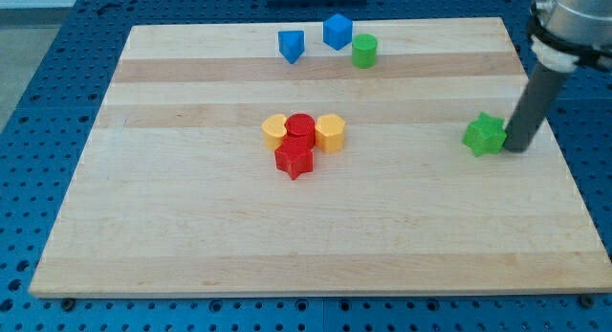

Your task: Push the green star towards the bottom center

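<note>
The green star (484, 134) lies on the wooden board (191, 236) at the view's right, about mid-height. My dark rod comes down from the view's top right, and my tip (517, 147) rests on the board just right of the green star, touching it or nearly so.
A cluster sits at the board's middle: a yellow block (275, 131), a red cylinder (300, 126), a yellow hexagon (330, 133) and a red star (294, 159). Near the top edge are a blue block (291, 45), a blue cube (337, 32) and a green cylinder (363, 51).
</note>
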`<state>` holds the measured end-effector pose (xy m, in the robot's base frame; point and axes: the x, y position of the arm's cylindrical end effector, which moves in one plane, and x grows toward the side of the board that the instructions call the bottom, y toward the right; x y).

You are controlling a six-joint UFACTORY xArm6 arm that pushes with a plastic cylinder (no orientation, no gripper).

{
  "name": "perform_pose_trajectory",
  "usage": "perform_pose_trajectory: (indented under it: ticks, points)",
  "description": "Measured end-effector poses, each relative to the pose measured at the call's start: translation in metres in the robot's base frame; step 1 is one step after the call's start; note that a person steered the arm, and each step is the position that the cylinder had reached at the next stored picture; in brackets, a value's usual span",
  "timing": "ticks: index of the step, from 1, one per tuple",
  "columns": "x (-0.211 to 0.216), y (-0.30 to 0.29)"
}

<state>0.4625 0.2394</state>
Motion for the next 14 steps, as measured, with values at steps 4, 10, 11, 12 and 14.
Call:
perform_pose_trajectory:
  ticks: [4, 10, 11, 12, 14]
  points:
    - [-0.101, 0.003]
    - [0.013, -0.01]
    - [-0.01, -0.01]
    - [-0.019, -0.032]
    - [0.052, -0.05]
